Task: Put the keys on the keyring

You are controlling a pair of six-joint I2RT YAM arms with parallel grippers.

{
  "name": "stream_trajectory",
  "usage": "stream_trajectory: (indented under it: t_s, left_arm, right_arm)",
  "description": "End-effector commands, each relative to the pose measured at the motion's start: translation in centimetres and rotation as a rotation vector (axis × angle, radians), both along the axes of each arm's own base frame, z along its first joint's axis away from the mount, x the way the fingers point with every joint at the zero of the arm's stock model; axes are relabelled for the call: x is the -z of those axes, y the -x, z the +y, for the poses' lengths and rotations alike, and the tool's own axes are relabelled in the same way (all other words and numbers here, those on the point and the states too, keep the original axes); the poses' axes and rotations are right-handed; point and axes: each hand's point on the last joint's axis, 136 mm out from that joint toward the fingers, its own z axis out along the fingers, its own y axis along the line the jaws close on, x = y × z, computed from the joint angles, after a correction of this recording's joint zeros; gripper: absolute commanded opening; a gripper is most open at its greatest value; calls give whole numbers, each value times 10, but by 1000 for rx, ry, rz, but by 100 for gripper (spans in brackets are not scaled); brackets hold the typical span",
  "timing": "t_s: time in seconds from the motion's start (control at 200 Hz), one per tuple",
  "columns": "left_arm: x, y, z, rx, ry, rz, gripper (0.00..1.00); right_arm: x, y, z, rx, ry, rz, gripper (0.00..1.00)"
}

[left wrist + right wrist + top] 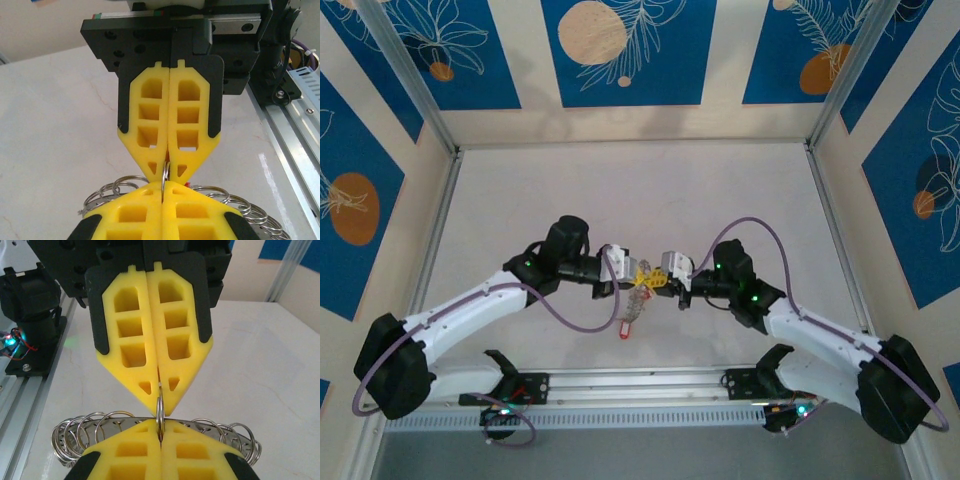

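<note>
Closed tight with left gripper (162,187) and right gripper (160,426), tip against tip, on one thin loop of the keyring (107,424), held up over the table (620,200) middle, with red-tagged key (625,328) hanging just under it.

jaws: yellow | keyring (90,432): silver, looped edge | key tag (625,328): red | walls (660,70): blue, white leaves

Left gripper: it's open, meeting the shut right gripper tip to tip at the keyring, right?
No: the left gripper is shut, not open, as the left wrist view shows. It meets the shut right gripper tip to tip at the keyring.
</note>
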Motion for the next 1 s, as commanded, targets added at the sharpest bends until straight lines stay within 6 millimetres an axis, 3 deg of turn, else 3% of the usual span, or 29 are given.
stream_trajectory:
  t_s: [0.0, 0.33, 0.525, 0.75, 0.995]
  left_arm:
    - [7, -15, 10, -76, -73, -45, 0]
    - [16, -20, 7, -88, -121, 5, 1]
    - [1, -6, 7, -15, -71, -29, 32]
    - [-3, 1, 12, 23, -81, -62, 34]
    - [6, 2, 8, 55, -115, -8, 34]
  right_arm:
    - [-26, 7, -10, -2, -71, -70, 0]
    - [-29, 15, -12, -26, -81, -49, 0]
    - [-19, 8, -9, -10, -28, -33, 0]
    - [0, 6, 0, -14, 77, -32, 0]
    - [-1, 5, 8, -28, 106, -47, 0]
